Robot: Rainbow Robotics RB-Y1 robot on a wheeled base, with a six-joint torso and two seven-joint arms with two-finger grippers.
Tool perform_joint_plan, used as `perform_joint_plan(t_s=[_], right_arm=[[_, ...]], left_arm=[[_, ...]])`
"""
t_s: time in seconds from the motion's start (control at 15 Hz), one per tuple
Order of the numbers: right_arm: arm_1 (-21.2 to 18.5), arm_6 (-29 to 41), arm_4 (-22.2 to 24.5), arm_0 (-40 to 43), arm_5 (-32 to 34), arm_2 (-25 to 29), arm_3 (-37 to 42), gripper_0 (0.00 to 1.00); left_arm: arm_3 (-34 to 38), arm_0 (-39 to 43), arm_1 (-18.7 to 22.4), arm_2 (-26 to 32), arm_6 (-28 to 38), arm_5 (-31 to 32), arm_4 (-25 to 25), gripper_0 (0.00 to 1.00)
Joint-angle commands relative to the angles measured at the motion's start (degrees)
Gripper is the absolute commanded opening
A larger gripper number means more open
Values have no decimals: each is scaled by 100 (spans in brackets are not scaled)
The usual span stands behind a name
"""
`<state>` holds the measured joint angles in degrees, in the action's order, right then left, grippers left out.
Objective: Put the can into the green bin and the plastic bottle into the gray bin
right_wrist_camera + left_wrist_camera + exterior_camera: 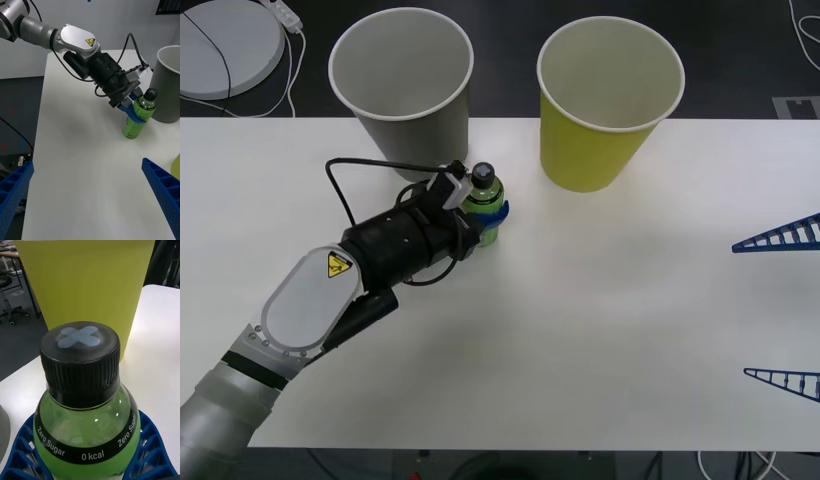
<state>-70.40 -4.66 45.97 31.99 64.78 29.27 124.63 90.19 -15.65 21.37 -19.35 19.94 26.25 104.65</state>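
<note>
White surface (580,330): your work area, a broad pale top carrying both cups and the bottle, with dark floor past its far edge.
Left arm (310,300): your silver-and-black arm reaches in from the near left corner, slanting across the surface toward the gray cup, a black cable looping over its wrist.
Gray bin (402,85): a dull gray paper cup with a white inside, upright at the far left of the surface; your bottle stands just in front of its base.
Green bin (608,100): a yellow-green paper cup with a white rim, upright to the right of the gray one, the two cups apart.
Left gripper (492,222): your blue ribbed jaws are clamped on the bottle, curving round its green body below the shoulder.
Right gripper (780,305): your blue jaws stand wide apart at the right edge of the surface, well away from both cups and holding nothing.
Plastic bottle (483,205): bright green label, black screw cap, close to upright with its base at the surface, between the two cups and nearer the gray one; whether the base still touches the top you cannot tell.
Bottle label (90,453): a black band reads "Zero Sugar" and "0 kcal".
</note>
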Motion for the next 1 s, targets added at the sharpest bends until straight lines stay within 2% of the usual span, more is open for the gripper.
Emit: perform_joint_plan(t_s=[0.07, 0.53, 1.0], right_arm=[[0, 0, 0, 0, 0, 0, 0, 100], [0, 0, 0, 0, 0, 0, 0, 100], [0, 0, 0, 0, 0, 0, 0, 100]], left_arm=[[60, 26, 122, 1, 72, 3, -59, 0], [464, 378, 430, 71, 168, -6, -375, 0], [939, 650, 711, 282, 546, -6, -568, 0]])
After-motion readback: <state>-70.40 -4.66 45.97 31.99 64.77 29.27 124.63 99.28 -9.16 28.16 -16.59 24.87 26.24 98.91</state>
